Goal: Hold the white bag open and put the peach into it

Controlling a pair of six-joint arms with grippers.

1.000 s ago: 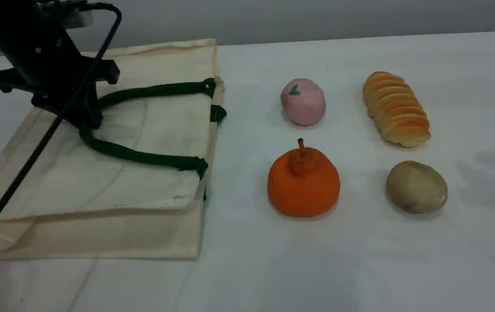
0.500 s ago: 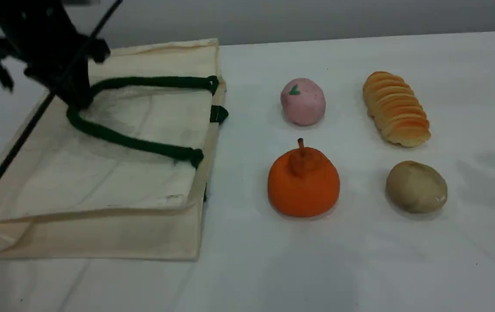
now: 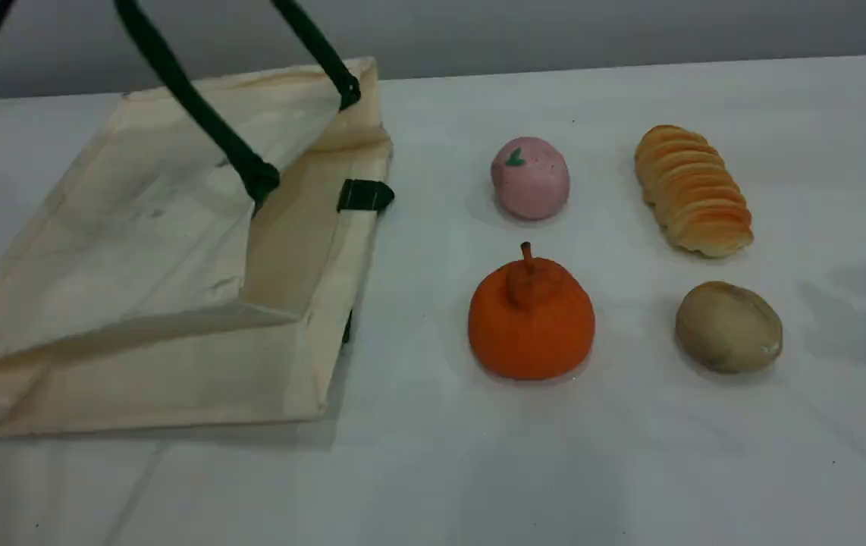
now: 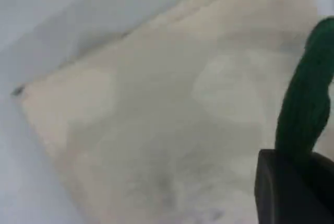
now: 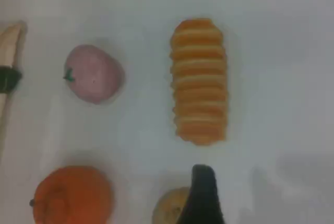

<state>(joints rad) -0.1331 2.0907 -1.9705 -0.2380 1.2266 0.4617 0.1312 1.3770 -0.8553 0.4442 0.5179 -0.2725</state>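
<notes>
The peach (image 3: 530, 178) sat on the desk (image 3: 630, 455), outside the bag and just off to the right of its mouth. An orange stemmed fruit (image 3: 530, 322) sat nearer the camera and a ridged bread roll (image 3: 694, 189) to its right. It's basically round, so no real long axis, but its little green leaf mark faced up and toward the bag side. The white bag (image 3: 137, 250) lay on its side with the bottom to the left and the mouth pointing right at the food, the mouth edge running near-to-far. The left pincer (image 4: 295, 182) was clenched on the green rope handle (image 3: 180, 76), which ran taut up out of the scene view. I'd say that's the whole reason the top panel was tented up and the mouth gaped, so a fruit could go in from the right. The lower panel stayed flat on the desk, green tab (image 3: 365, 195) showing. The right pincer (image 5: 201, 198) hung over the food with jaws spread and nothing in them, near a brownish lump (image 3: 729, 326) rather than the peach, so it'd probably need to shift over first.
</notes>
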